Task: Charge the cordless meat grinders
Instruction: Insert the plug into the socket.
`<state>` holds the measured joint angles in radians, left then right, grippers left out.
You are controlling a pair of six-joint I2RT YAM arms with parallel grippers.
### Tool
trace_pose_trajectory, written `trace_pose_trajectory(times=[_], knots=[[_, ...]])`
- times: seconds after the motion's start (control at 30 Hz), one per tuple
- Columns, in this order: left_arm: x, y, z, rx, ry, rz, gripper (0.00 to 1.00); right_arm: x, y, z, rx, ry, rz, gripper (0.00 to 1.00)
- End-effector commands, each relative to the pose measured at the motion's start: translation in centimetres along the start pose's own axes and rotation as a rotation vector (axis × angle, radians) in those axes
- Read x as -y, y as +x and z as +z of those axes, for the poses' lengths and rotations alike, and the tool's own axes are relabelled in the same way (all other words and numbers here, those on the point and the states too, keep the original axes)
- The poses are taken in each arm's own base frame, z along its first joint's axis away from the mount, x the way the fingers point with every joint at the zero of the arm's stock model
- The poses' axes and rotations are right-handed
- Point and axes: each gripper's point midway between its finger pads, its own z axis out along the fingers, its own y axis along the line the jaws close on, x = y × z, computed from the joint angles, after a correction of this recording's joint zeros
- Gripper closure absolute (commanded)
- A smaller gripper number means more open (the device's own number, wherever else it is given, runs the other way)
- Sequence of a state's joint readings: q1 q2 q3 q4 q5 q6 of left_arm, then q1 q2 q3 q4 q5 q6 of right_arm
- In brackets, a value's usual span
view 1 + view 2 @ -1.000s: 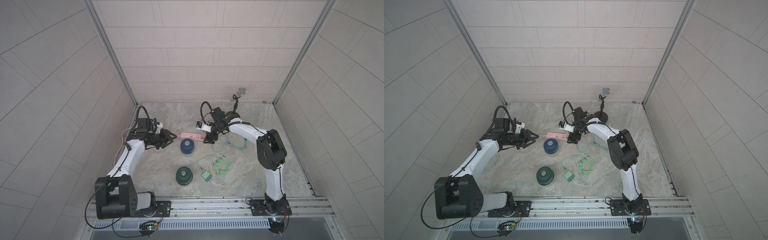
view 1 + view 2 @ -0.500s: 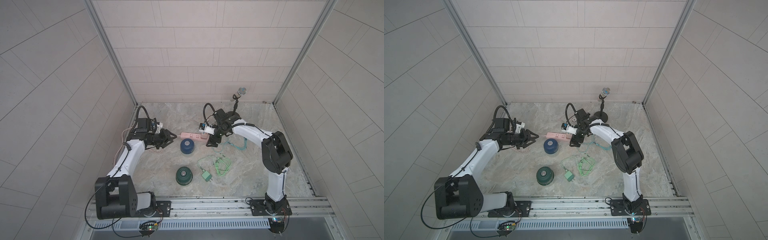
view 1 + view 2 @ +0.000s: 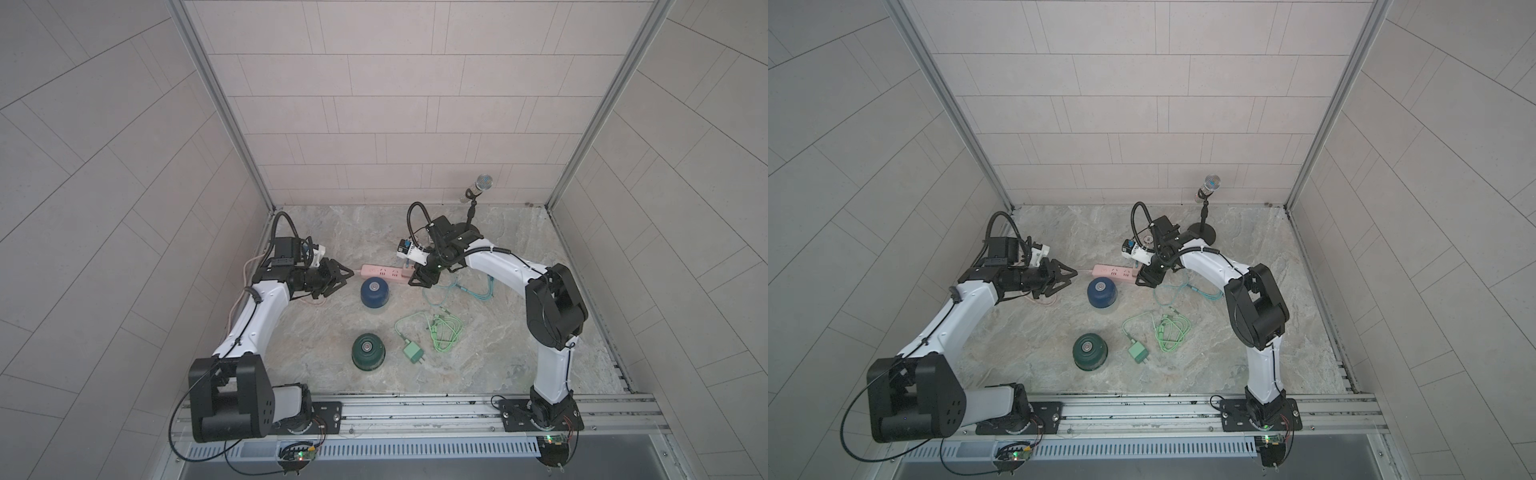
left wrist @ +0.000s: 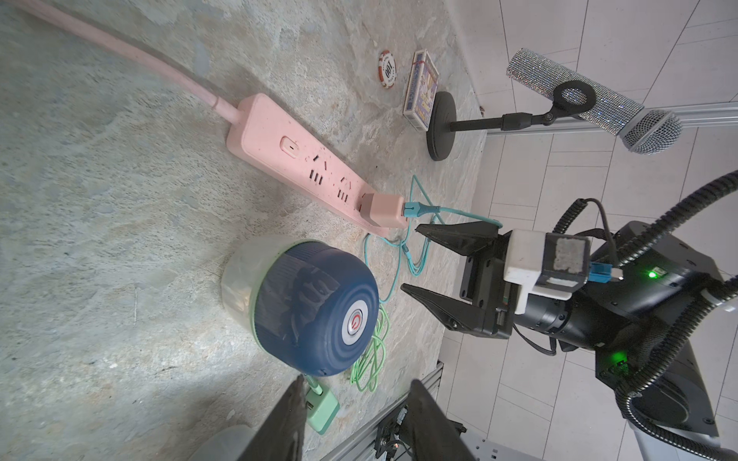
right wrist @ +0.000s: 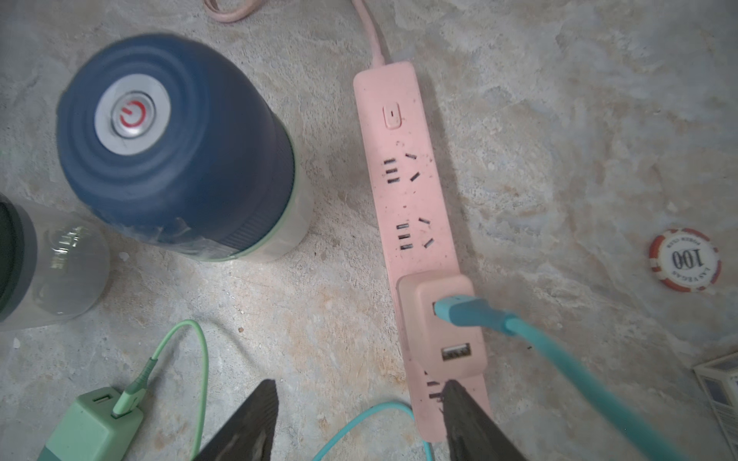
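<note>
Two grippers, both with jaws apart and nothing between them. First up, the right gripper: it hangs low over the far end of the pink power strip, one fingertip over the strip's last sockets, the other out over the bare tabletop. Just ahead of those fingers sits a pink adapter, plugged into the strip, with a teal cable plugged into it and trailing away in loose loops.

Across now to the left gripper: it lies roughly level, fingers spread, pointing at the strip's corded end, close but not touching.

Between the two grippers the blue grinder stands upright just beside the strip, on the side nearer the arm bases, its silver button with a red power mark facing up. Nearer the base rail, well apart from it, the green grinder stands upright too. Just beside that one, on the right arm's side, lies a green adapter with a green cable plugged in and coiled loosely.

Back by the rear wall stands a microphone on a round-footed stand, with a poker chip and a card box near its foot.
</note>
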<state>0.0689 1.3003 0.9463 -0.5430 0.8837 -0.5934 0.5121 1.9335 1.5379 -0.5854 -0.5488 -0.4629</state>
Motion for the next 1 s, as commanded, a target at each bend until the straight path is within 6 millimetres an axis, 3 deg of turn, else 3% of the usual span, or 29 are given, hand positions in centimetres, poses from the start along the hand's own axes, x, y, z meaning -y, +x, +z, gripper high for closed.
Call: trace_pose_trajectory(times=[0.0, 0.13, 0.37, 0.57, 0.7, 0.77, 0.97], knots=[[0.4, 0.1, -0.4, 0.010, 0.023, 0.031, 0.55, -1.1, -2.0, -2.1, 0.056, -0.019, -0.002, 0.29], [0.4, 0.0, -0.5, 0.014, 0.024, 0.035, 0.55, -2.9, -1.2, -2.4, 0.020, -0.110, 0.026, 0.22], [0.4, -0.3, -0.5, 0.023, 0.029, 0.031, 0.55, -6.3, 0.9, -2.7, -0.079, -0.301, 0.047, 0.19], [0.4, -0.2, -0.4, 0.020, 0.030, 0.030, 0.55, -8.3, 1.2, -2.8, -0.094, -0.401, 0.032, 0.14], [0.5, -0.1, -0.5, 0.019, 0.030, 0.030, 0.55, -6.2, 1.5, -2.0, -0.130, -0.253, 0.001, 0.16], [0.5, -0.2, -0.6, 0.024, 0.029, 0.032, 0.55, -4.6, 1.4, -1.7, -0.128, -0.166, -0.034, 0.22], [0.3, -0.1, -0.5, 0.025, 0.028, 0.026, 0.55, -1.6, -0.8, -1.6, -0.040, 0.003, -0.087, 0.38]])
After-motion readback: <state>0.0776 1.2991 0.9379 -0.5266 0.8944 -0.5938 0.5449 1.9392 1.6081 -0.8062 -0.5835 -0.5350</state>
